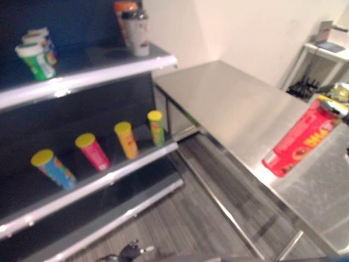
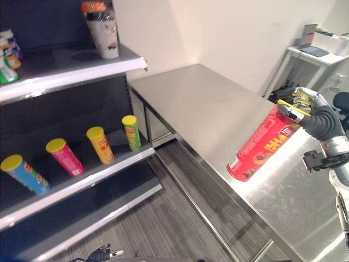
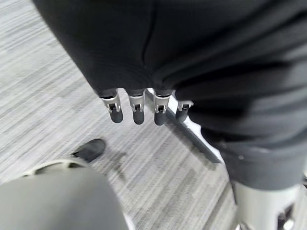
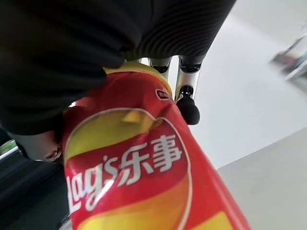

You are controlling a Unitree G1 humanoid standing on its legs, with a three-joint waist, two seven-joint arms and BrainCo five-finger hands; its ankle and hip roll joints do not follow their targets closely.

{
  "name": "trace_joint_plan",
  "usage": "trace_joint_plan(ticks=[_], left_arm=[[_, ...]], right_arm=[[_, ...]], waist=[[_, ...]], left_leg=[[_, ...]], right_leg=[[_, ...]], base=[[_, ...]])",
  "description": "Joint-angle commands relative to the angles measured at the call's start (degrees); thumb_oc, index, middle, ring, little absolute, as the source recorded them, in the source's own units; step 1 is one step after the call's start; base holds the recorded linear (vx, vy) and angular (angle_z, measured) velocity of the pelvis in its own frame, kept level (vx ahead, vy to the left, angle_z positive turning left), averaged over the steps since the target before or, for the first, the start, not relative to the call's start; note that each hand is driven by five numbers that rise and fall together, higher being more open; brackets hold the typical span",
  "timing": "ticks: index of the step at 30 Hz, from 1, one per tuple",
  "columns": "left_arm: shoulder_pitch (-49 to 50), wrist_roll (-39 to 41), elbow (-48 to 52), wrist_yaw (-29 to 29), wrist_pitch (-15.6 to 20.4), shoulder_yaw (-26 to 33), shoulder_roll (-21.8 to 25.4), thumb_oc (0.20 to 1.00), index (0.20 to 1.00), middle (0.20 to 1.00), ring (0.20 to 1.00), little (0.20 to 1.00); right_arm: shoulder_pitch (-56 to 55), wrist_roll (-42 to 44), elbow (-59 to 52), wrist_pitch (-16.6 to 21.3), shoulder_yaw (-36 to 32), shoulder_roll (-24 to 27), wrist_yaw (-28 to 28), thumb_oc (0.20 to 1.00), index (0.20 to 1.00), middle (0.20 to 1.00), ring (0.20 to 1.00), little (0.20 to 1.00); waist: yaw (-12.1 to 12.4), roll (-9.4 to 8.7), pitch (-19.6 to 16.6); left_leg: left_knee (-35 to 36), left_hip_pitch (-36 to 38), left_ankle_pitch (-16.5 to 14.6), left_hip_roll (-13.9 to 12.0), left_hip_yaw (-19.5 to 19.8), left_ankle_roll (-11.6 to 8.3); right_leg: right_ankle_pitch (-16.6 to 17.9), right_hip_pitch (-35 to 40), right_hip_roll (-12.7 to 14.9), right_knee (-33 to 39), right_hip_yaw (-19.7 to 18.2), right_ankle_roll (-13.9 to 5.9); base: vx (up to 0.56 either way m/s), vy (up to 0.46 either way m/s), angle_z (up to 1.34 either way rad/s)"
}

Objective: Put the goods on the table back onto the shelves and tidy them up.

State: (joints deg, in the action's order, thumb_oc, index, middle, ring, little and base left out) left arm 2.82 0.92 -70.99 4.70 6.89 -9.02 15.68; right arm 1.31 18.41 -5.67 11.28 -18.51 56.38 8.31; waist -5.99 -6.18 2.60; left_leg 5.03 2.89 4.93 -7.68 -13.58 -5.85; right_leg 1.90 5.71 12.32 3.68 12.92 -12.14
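gripping red chip can (image 2: 260,146) | right hand (image 2: 305,106) fingers clenched (left hand (image 3: 144,103) relaxed, wrist view)

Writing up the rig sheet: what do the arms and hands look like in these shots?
The right hand has silver fingers with dark tips; a dark ribbed cover wraps its back and wrist, and the forearm below is silver-grey with a black bracket. The left hand shows a row of silver fingers with dark tips emerging from the same dark cover.
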Motion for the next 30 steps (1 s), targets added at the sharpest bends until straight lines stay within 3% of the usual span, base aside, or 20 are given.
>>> trace_joint_plan(ticks=[1, 3, 4, 7, 10, 12, 15, 16, 17, 18, 20, 21, 22, 24, 25, 26, 27, 28, 30], left_arm=[[-1.9, -1.4, -0.6, -0.3, 1.5, -0.5, 2.3, 1.0, 1.0, 1.0, 1.0, 1.0], [-1.8, -1.4, -0.7, -0.4, 1.5, -0.4, 2.2, 1.0, 1.0, 1.0, 1.0, 1.0], [-1.7, -0.7, -0.5, -0.8, 1.6, 0.0, 1.8, 1.0, 1.0, 1.0, 1.0, 1.0], [-1.8, 0.6, 0.4, -1.4, 1.7, 0.8, 1.6, 1.0, 1.0, 1.0, 1.0, 1.0], [-1.4, 2.8, 1.0, -2.0, 1.6, 2.6, 1.2, 1.0, 1.0, 1.0, 1.0, 1.0], [-0.2, 2.8, 0.4, -2.5, 1.9, 4.2, 1.1, 1.0, 1.0, 1.0, 1.0, 1.0], [0.2, 1.5, -0.4, -3.2, 2.2, 5.1, 1.3, 1.0, 1.0, 1.0, 1.0, 1.0], [0.1, 1.5, -0.4, -3.3, 2.2, 5.1, 1.3, 1.0, 1.0, 1.0, 1.0, 1.0], [-0.1, 0.9, -0.4, -4.0, 2.2, 5.2, 1.0, 1.0, 1.0, 1.0, 1.0, 1.0], [-0.1, 0.9, -0.4, -4.0, 2.2, 5.1, 1.0, 1.0, 1.0, 1.0, 1.0, 1.0], [-0.4, -1.0, 0.9, -3.6, 2.3, 3.4, 1.0, 1.0, 1.0, 1.0, 1.0, 1.0], [-0.4, -1.0, 0.9, -3.6, 2.3, 3.3, 1.0, 1.0, 1.0, 1.0, 1.0, 1.0], [-0.9, -1.6, 1.2, -3.3, 2.4, 2.7, 0.9, 1.0, 1.0, 1.0, 1.0, 1.0], [-3.2, -3.1, 1.0, -2.4, 2.5, 0.7, 1.1, 1.0, 1.0, 1.0, 1.0, 1.0], [-4.1, -4.1, 1.6, -2.3, 2.4, -0.5, 1.3, 1.0, 1.0, 1.0, 1.0, 1.0], [-4.6, -4.4, 2.0, -2.3, 2.4, -1.9, 1.5, 1.0, 1.0, 1.0, 1.0, 1.0], [-4.9, -4.6, 2.4, -2.3, 2.3, -2.1, 2.5, 1.0, 1.0, 1.0, 1.0, 1.0], [-4.8, -4.9, 2.9, -2.3, 2.5, -1.8, 4.2, 1.0, 1.0, 1.0, 1.0, 1.0], [-5.3, -4.7, 3.8, -2.3, 2.2, -0.6, 6.6, 1.0, 1.0, 1.0, 1.0, 1.0]], right_arm=[[9.9, 0.2, -3.3, 5.0, -1.3, 3.6, -1.7, 0.2, 0.2, 0.2, 0.2, 0.2], [11.5, 0.6, -5.0, 5.2, 0.4, 3.1, -1.5, 0.2, 0.2, 0.2, 0.2, 0.2], [13.3, 1.4, -6.7, 5.9, 1.5, 3.2, -0.9, 0.2, 0.2, 0.2, 0.2, 0.2], [13.5, 1.5, -7.6, 6.6, 0.7, 4.1, -1.1, 0.2, 0.2, 0.2, 0.2, 0.2], [12.8, 0.9, -8.8, 7.1, 0.5, 4.6, -1.1, 0.2, 0.2, 0.2, 0.2, 0.2], [13.3, 0.5, -9.4, 7.1, 1.2, 4.1, -0.6, 0.2, 0.2, 0.2, 0.2, 0.2], [12.7, 0.5, -10.2, 7.3, 1.1, 4.6, 0.1, 0.2, 0.2, 0.2, 0.2, 0.2], [12.7, 0.5, -10.2, 7.3, 1.1, 4.7, 0.1, 0.2, 0.2, 0.2, 0.2, 0.2], [8.9, 0.3, -11.4, 7.1, -0.7, 5.3, 0.5, 0.2, 0.2, 0.2, 0.2, 0.2], [8.5, 0.3, -11.6, 7.1, -1.0, 5.2, 0.5, 0.2, 0.2, 0.2, 0.2, 0.2], [4.2, -1.0, -13.5, 6.1, -3.8, 4.8, 1.5, 0.2, 0.2, 0.2, 0.2, 0.2], [3.9, -1.0, -13.7, 6.1, -4.1, 4.8, 1.5, 0.2, 0.2, 0.2, 0.2, 0.2], [2.8, -1.2, -14.1, 6.0, -4.7, 4.5, 1.8, 0.2, 0.2, 0.2, 0.2, 0.2], [0.3, -3.0, -14.9, 5.0, -6.6, 3.1, 1.8, 0.2, 0.2, 0.2, 0.2, 0.2], [0.1, -4.4, -14.9, 4.4, -6.9, 2.3, 1.8, 0.2, 0.2, 0.2, 0.2, 0.2], [1.0, -5.1, -14.6, 4.2, -5.0, 0.8, 1.3, 0.2, 0.2, 0.2, 0.2, 0.2], [3.1, -5.7, -14.6, 4.3, -2.3, -0.4, 0.9, 0.2, 0.2, 0.2, 0.2, 0.2], [3.9, -6.2, -14.9, 4.1, -0.7, -1.1, 0.9, 0.2, 0.2, 0.2, 0.2, 0.2], [4.1, -6.8, -15.4, 4.6, 1.5, -1.6, 1.1, 0.2, 0.2, 0.2, 0.2, 0.2]], waist=[[4.2, -1.21, -0.3], [5.7, -1.71, -0.4], [7.5, -1.93, -0.2], [8.5, -1.72, 1.4], [7.7, -1.06, 2.9], [6.8, -0.67, 3.1], [5.4, 0.29, 2.9], [5.3, 0.32, 2.8], [3.3, 1.13, 2.5], [3.4, 1.2, 2.5], [2.9, 1.84, 2.6], [2.8, 1.77, 2.5], [2.3, 2.01, 2.4], [1.7, 1.56, 1.9], [1.6, 1.01, 1.7], [1.8, 0.84, 1.9], [2.0, 0.62, 2.0], [2.2, 0.89, 2.5], [1.7, 0.83, 3.4]], left_leg=[[-1.3, 0.1, -2.6, -2.5, -2.8, 0.35], [-2.4, -1.2, -1.9, -2.8, -1.4, -0.24], [-3.3, -2.9, -0.2, -4.0, 0.1, -1.67], [-5.5, -6.7, 2.0, -5.5, 2.2, -3.7], [-7.5, -8.5, 3.2, -8.6, -1.9, -3.8], [-8.0, -5.7, 1.5, -11.1, -4.3, -3.8], [-10.2, -1.7, 1.6, -15.0, -4.1, -4.76], [-10.2, -1.9, 1.7, -15.0, -4.0, -4.73], [-12.7, 1.7, 4.5, -20.0, -4.8, -6.16], [-12.6, 1.8, 4.5, -20.1, -4.7, -6.25], [-15.9, 2.0, 3.9, -21.9, -2.2, -7.69], [-15.9, 1.7, 4.0, -21.8, -2.0, -7.59], [-15.3, 1.6, 2.7, -22.0, -2.6, -8.0], [-13.5, 1.9, -3.7, -19.7, -5.2, -7.79], [-12.9, 1.1, -5.7, -18.0, -6.0, -7.22], [-12.2, 0.2, -7.0, -15.5, -6.5, -6.34], [-11.0, 0.5, -8.3, -13.1, -7.4, -5.52], [-9.4, 0.7, -8.3, -11.3, -8.5, -4.46], [-5.6, 0.9, -6.6, -8.5, -8.7, -2.86]], right_leg=[[-4.9, -3.4, -5.2, -7.4, -5.3, 2.92], [-5.9, -2.1, -6.1, -5.9, -4.0, 3.93], [-6.4, -0.5, -7.4, -3.6, -2.9, 4.71], [-6.4, 1.0, -8.3, -1.7, -0.3, 5.55], [-5.5, 0.8, -7.3, -1.1, 3.5, 5.63], [-4.4, -0.1, -5.3, -1.4, 4.4, 4.92], [-3.1, -2.1, -2.2, -2.3, 5.1, 4.17], [-3.0, -2.3, -2.2, -2.4, 5.2, 4.22], [-2.3, -3.9, 1.5, -4.3, 6.6, 3.11], [-2.4, -3.7, 1.4, -4.4, 6.6, 3.09], [-1.3, -3.3, 5.5, -6.0, 6.8, 1.1], [-1.2, -3.3, 5.6, -5.9, 7.0, 1.11], [-0.2, -3.2, 7.4, -6.1, 7.4, 0.36], [3.8, -2.9, 12.4, -6.4, 8.2, -2.41], [7.6, -3.0, 14.6, -6.3, 8.5, -2.86], [14.6, -3.9, 17.1, -6.3, 9.1, -2.86], [16.9, -4.8, 19.2, -6.1, 10.1, -2.86], [16.2, -5.9, 19.6, -6.8, 11.2, -2.79], [11.4, -7.9, 14.4, -9.4, 8.4, -1.66]], base=[[-0.11, -0.196, 0.69], [-0.09, -0.24, 0.47], [-0.06, -0.214, 0.35], [-0.15, -0.144, 0.71], [-0.18, 0.08, 1.04], [-0.11, 0.214, 0.6], [-0.07, 0.27, 0.0], [-0.05, 0.529, 0.04], [-0.03, 0.405, 0.2], [-0.01, 0.604, 0.37], [0.07, 0.519, 0.48], [0.09, 0.521, 0.5], [0.06, 0.403, 0.67], [0.08, 0.614, 1.13], [0.05, 0.593, 0.82], [0.07, 0.601, 0.44], [0.0, 0.611, 0.43], [-0.04, 0.606, 0.37], [-0.12, 0.489, -0.02]])
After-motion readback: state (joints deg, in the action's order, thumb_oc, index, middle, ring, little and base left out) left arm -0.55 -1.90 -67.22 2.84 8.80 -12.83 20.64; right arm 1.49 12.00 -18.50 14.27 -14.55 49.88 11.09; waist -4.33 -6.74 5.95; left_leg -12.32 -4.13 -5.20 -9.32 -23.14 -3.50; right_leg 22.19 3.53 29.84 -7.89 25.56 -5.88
